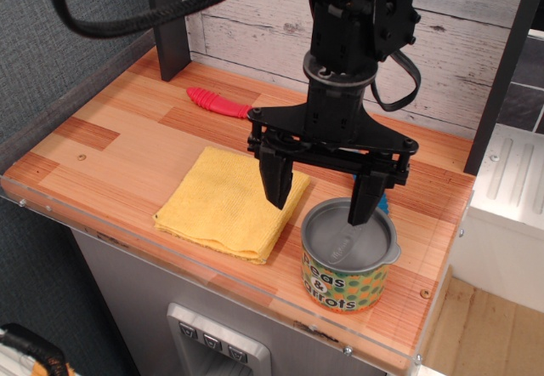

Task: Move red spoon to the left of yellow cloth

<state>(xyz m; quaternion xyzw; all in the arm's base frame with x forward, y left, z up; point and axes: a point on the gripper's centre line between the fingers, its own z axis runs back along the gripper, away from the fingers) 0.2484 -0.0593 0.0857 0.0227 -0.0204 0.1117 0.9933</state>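
Can (348, 261) nearest, at table (102, 163) front right, beside yellow cloth (234, 202). Gripper (319, 197) spread wide, nothing held, hung over cloth's right edge and can. Red spoon (217, 102) laid behind cloth near back wall, bowl hidden by gripper.

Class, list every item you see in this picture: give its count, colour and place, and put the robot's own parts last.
red spoon: one, ribbed red-pink handle showing, at the back of the table behind the cloth; its bowl end is hidden by the arm.
yellow cloth: one, yellow, folded square, near the front middle of the table.
can: one, grey top, yellow-orange label with green dots, front right, beside the cloth's right edge.
blue object: one, only a sliver visible behind the can; cannot tell what it is.
table: one, striped wood top with a clear front edge.
cable: one, black, looping at upper left.
gripper: one, black, open, hanging over the cloth's right edge and the can.
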